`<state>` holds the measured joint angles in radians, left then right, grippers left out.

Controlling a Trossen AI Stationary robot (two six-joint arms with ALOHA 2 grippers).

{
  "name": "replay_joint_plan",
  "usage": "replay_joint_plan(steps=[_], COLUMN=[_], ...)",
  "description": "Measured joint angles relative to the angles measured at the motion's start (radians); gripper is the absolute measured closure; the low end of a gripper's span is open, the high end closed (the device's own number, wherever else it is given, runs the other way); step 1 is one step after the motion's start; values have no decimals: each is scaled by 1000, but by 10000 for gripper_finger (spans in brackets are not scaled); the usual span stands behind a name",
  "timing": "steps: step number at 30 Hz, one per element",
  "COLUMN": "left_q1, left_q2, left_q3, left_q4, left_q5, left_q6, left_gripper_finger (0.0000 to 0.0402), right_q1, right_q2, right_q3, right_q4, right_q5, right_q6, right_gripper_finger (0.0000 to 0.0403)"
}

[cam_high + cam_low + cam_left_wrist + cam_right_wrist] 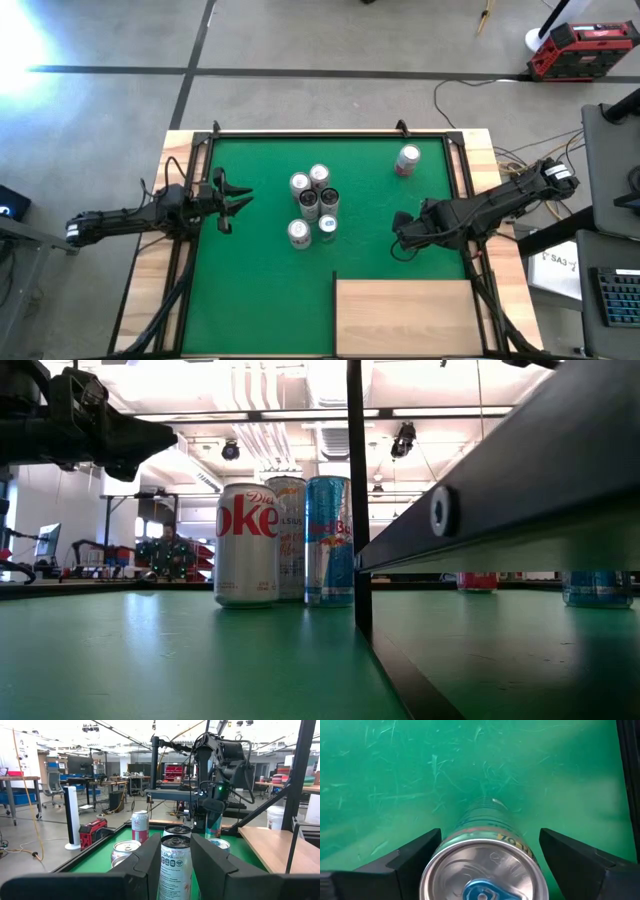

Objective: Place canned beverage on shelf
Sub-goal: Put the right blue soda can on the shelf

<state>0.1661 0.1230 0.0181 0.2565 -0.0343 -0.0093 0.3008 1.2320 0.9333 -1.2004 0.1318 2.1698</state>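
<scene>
My right gripper (403, 233) points down over the green mat, right of centre, shut on an upright teal can (482, 865). That can also shows in the left wrist view (213, 826) and in the low view (597, 588). In the high view the gripper hides it. The shelf (405, 315), a pale plywood panel, lies at the near edge just in front of this gripper. My left gripper (232, 198) waits at the table's left side, level and mostly shut, with nothing between its fingers. My right gripper pinches the can's side wall just below the top rim (447, 852) between its two fingers (410, 857), one on each opposite side. The fingers come from above, pointing down. The can stays upright, and in the low view its base looks level with the mat.
Several cans stand close together at the mat's centre (313, 205), a Diet Coke can (247, 545) nearest the low camera. A single can (407, 159) stands at the far right. Black rails (460, 160) edge the mat. Bare mat lies between the cluster and my right gripper.
</scene>
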Motion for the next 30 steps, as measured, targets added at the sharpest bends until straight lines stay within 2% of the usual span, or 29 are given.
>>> replay_joint_plan(steps=[18,27,30], left_q1=[0,0,0], left_q2=[0,0,0], left_q3=[0,0,0], left_q4=[0,0,0], left_q5=[0,0,0], left_q6=[0,0,0], left_gripper_finger=[313,313,313], right_q1=[0,0,0], right_q2=[-9,-10,-10], right_q3=[11,11,11], right_q4=[-13,-15,-13], right_q5=[-2,-9,-9], right_q6=[7,79,108], right_gripper_finger=[76,77,88])
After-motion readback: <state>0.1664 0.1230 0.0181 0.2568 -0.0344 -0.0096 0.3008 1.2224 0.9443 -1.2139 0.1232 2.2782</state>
